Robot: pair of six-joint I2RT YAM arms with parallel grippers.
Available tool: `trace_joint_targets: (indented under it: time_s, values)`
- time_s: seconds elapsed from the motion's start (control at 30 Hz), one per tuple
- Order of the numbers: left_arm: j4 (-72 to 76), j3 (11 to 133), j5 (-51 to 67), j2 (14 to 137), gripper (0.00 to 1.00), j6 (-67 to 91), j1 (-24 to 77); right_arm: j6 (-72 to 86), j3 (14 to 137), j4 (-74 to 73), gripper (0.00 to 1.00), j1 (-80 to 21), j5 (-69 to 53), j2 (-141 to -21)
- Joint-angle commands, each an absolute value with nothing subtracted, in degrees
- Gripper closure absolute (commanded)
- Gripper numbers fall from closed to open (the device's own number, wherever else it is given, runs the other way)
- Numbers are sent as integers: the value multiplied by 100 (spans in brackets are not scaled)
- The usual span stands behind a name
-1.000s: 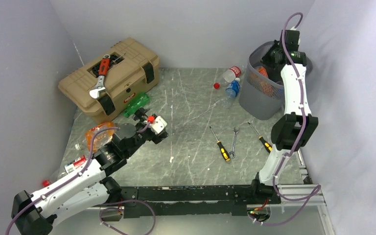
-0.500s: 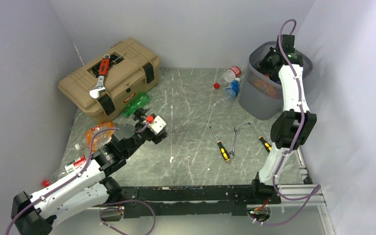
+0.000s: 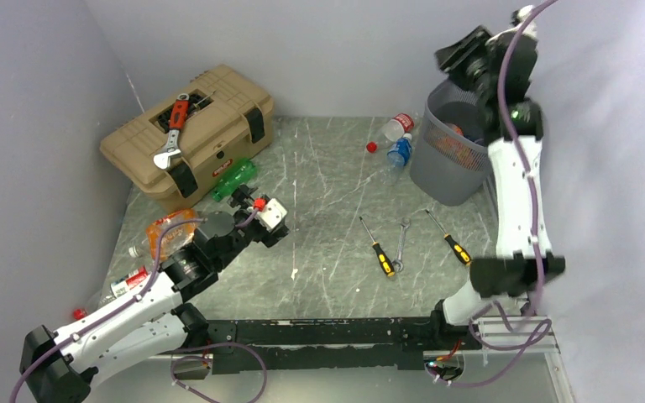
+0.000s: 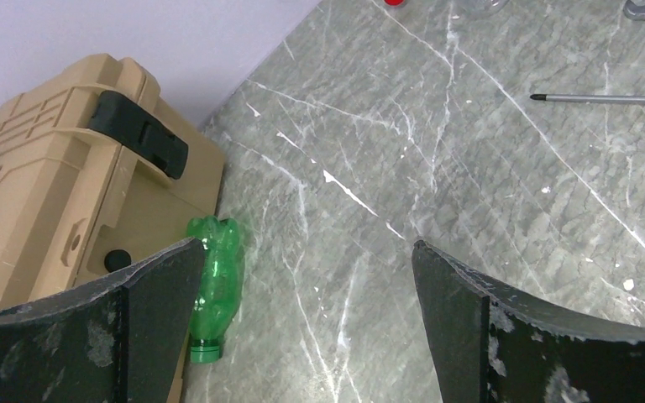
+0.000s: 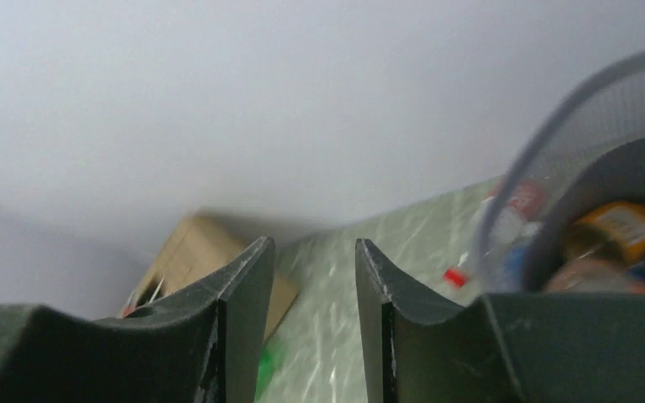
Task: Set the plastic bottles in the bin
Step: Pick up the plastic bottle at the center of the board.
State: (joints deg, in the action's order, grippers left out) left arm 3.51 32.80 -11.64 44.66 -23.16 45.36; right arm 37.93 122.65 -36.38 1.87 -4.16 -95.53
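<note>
The grey mesh bin (image 3: 437, 172) stands at the far right, with bottles inside, one with an orange label (image 3: 451, 143). My right gripper (image 3: 458, 55) hangs high above its rim, open a little, with nothing between the fingers (image 5: 312, 252). The right wrist view is blurred and shows the bin's rim (image 5: 546, 126) and the bottles in it (image 5: 617, 231). A green bottle (image 3: 235, 178) lies beside the toolbox. My left gripper (image 3: 242, 199) is wide open well above the table, not yet near it, the green bottle (image 4: 215, 281) beside the left finger only in the wrist view and no grip (image 4: 304, 252).
A clear bottle (image 3: 396, 126), a blue bottle (image 3: 400, 151) and a red cap (image 3: 371, 147) lie left of the bin. More bottles (image 3: 170, 228) lie under the left arm. The tan toolbox (image 3: 210, 113) carries a wrench. Two screwdrivers (image 3: 378, 248) and a spanner (image 3: 401, 245) lie mid-table.
My right gripper has risen out of the bin to well above its rim, and its jaws have parted. The left arm has not moved.
</note>
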Motion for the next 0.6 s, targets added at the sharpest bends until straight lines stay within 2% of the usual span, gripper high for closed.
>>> trace_joint_targets:
  time_s: [0.0,0.1,0.27,0.37,0.57]
  values:
    - [409,3433,-1169,4487,0,-2196,4551,3104,9837,-1534,54,-1144,-24,-7525]
    - [373,3480,-1150,4531,0,-1901,4551,3129,8045,-545,49,-1613,118,-6305]
    - [-396,4086,-736,5047,1,-1258,4544,2995,6549,-360,44,-2158,-175,-5293]
    - [-913,4901,-12,5880,1,-706,4540,2882,5871,-478,43,-2456,-117,-4835]
    - [-500,6550,719,7987,1,539,4526,2943,4327,-655,41,-2602,332,-3658]
